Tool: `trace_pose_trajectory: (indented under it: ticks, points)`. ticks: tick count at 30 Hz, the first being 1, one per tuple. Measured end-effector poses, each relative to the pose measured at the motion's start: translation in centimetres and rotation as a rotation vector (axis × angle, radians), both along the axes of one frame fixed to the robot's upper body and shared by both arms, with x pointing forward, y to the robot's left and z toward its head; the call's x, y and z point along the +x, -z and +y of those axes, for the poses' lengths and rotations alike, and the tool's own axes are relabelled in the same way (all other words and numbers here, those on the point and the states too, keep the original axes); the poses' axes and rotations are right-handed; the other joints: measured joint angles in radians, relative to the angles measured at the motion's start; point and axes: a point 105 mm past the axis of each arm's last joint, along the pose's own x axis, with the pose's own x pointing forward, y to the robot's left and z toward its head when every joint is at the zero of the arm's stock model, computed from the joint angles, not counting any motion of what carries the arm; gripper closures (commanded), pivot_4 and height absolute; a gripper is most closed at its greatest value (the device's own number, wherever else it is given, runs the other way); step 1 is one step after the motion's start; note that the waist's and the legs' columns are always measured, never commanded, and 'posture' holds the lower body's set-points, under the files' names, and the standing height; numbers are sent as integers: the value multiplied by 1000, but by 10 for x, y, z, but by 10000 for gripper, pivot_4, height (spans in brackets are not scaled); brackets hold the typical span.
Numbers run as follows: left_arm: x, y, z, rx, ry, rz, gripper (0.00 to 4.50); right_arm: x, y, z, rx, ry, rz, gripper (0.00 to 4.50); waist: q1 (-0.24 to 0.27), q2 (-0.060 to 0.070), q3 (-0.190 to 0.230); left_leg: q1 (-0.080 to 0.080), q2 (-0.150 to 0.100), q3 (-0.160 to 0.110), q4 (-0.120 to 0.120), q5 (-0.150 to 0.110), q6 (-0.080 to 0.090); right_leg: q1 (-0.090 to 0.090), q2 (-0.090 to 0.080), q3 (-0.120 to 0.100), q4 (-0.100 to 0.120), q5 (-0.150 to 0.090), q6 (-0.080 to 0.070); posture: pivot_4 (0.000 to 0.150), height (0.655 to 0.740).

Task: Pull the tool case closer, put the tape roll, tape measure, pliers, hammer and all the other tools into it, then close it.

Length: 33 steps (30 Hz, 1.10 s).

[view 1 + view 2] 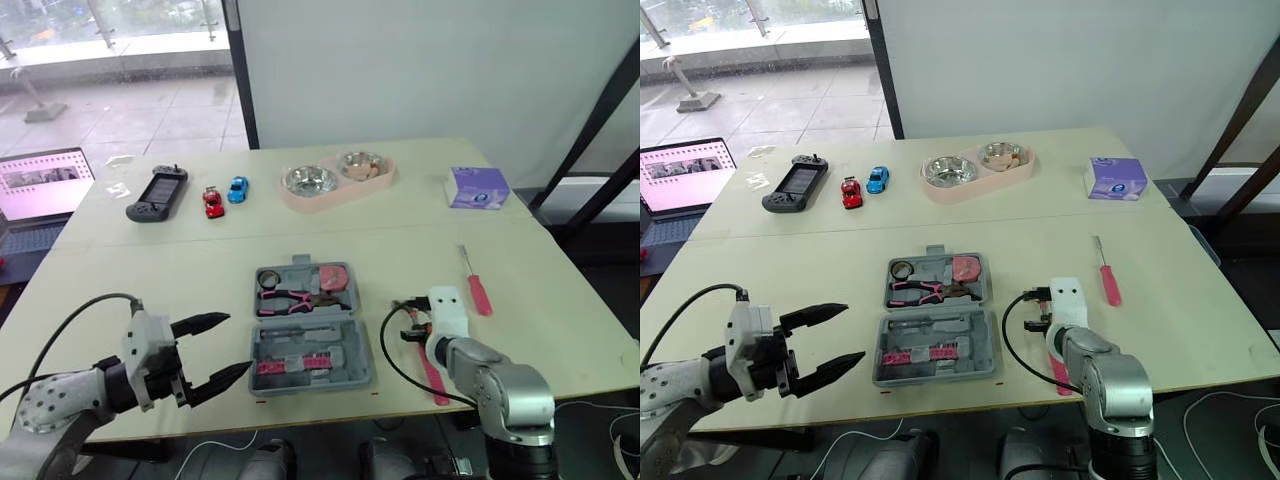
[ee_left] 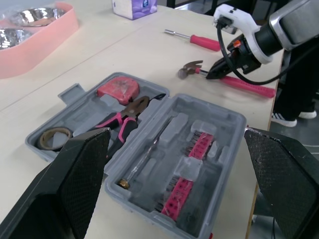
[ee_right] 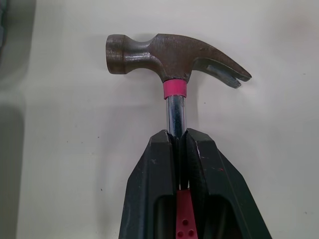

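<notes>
The grey plastic tool case point(image 2: 223, 125) lies open at the near edge of the pale worktop point(image 1: 150, 270), between both arms, so the pull-in looks done. Its near half carries pink bit holders point(image 2: 199, 147). Its far half holds the dark tape roll point(image 2: 54, 137), the pink-handled pliers point(image 2: 122, 119) and the pink tape measure point(image 2: 118, 88). That makes 3 of the named tools packed.

Just right of the case and apart from it, the pink-handled steel claw hammer point(image 3: 172, 55) appears to lie flat on the worktop. Farther off to the right is a red-handled screwdriver point(image 1: 477, 285). Both are left to load, and the case is left to close. I judge the hammer pick-up to be the step in hand.

The right end effector point(image 3: 178, 135) reaches forward and down, its 2 black fingers clamped on the hammer's steel shaft just below the head. The left end effector point(image 1: 235, 344) hovers left of the case, its fingers spread wide and pointing toward it, holding nothing.

Beyond, well apart, stand a pink twin-bowl feeder point(image 1: 300, 200) and a purple box point(image 1: 477, 187).
</notes>
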Motion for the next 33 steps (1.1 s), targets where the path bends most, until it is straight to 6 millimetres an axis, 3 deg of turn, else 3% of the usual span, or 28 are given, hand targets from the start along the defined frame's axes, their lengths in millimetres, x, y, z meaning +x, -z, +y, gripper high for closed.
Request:
trace_pose_trajectory:
  ticks: [3, 5, 6, 9, 13, 18, 21, 23, 25, 27, 33]
  points:
    - [0, 0, 0, -2, -5, 7, 0, -1, 3, 2, -1, -8, 7, 44662, 0, -2, -1, 1, 0, 0, 0, 0, 0, 1, 0, 0, 0, 0, 0, 1500, 7233]
    - [0, 0, 0, -3, -10, 10, 0, -1, 4, 1, 5, -2, 8, 35541, 1, -4, -2, 1, 0, 0, 0, 0, 0, 1, 0, 0, 0, 0, 0, 1500, 7233]
    - [0, 1, 0, -3, -13, 11, 0, -1, 4, 0, 14, 6, 11, 33109, 2, -4, -2, 1, 0, 0, 0, 0, 0, 1, 0, 0, 0, 0, 0, 1500, 7233]
    - [0, 1, 0, -3, -15, 13, 0, -1, 3, 2, 51, 1, 5, 18543, 2, -4, -2, 1, 0, 0, 0, 0, 0, 1, 0, 0, 0, 0, 0, 1500, 7233]
    - [-4, 5, 3, -3, -18, 26, 0, -4, -12, -8, 24, -9, 5, 606, 5, -2, -1, 0, -1, 0, 0, 0, 0, 0, -1, 0, -1, 0, 0, 1500, 7233]
    - [-5, 8, 8, -4, -26, 22, 0, 11, -90, -30, -83, -134, -134, 606, 3, 0, 0, 0, 0, 0, 0, 0, 0, 1, -1, -1, -1, 0, 0, 1500, 7233]
    - [-7, 9, 10, -3, -28, 22, 0, 20, -125, -39, -292, -371, -159, 606, 3, 0, 2, -1, 0, 0, 0, 0, 0, 2, -2, -2, -3, -1, 1, 1500, 7233]
    - [-11, 12, 10, 8, -10, 26, 0, 24, -128, -24, -498, -753, -146, 606, 0, 0, 2, 0, 0, 2, -1, -1, 1, 3, -2, -3, -4, -2, 3, 1500, 7233]
    - [-15, 15, 8, 18, 21, 35, 0, 27, -124, -16, -626, -993, -143, 606, -8, -1, 3, 0, 0, 7, -1, -1, 1, 3, -2, -2, -5, -2, 4, 1500, 7233]
    - [-20, 16, 9, 39, 59, 45, 0, 35, -115, -15, -909, -1386, -121, 606, -22, 0, 4, 1, 0, 9, 1, -1, 1, 3, -2, -1, -5, -2, 4, 1500, 7233]
    - [-17, 13, 12, 60, 76, 28, 0, 47, -95, -7, -1330, -2040, -112, 606, -32, -4, 7, 1, 1, 6, 1, -1, 0, 2, -1, 1, -1, 0, 6, 1500, 7233]
